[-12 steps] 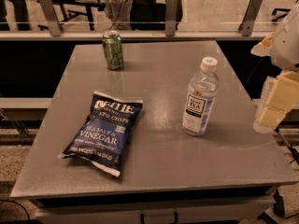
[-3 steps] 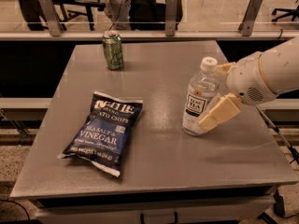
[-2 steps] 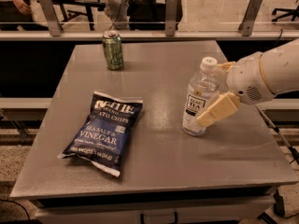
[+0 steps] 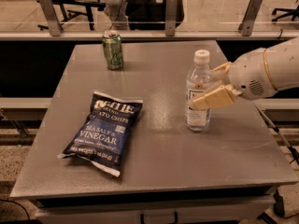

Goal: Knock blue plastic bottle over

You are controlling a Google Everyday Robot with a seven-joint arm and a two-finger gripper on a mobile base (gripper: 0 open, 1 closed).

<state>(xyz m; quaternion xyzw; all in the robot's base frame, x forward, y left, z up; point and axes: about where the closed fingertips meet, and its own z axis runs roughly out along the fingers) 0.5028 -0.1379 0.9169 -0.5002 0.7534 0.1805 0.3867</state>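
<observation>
Reaching in from the right edge of the table, I have my jaws just beside the plastic bottle, against its right flank. The jaws are about half open and closing, with nothing clamped between them. The lower tan finger crosses in front of the right part of the bottle's white label, and the upper finger points at the bottle's shoulder; whether either one actually presses on the plastic I cannot tell. Behind them my white forearm runs off the right side of the view. The bottle is clear with a faint blue tint and a white screw cap. It stands upright on its base on the right half of the table, a little back from the middle. Well apart from it, on the left half and nearer the front edge, a dark blue Kettle Brand sea salt and vinegar chip bag lies flat, turned slightly askew. A green soda can stands upright near the far edge, left of centre, also well clear of the bottle. Beyond the table runs a low glass barrier with metal posts.
</observation>
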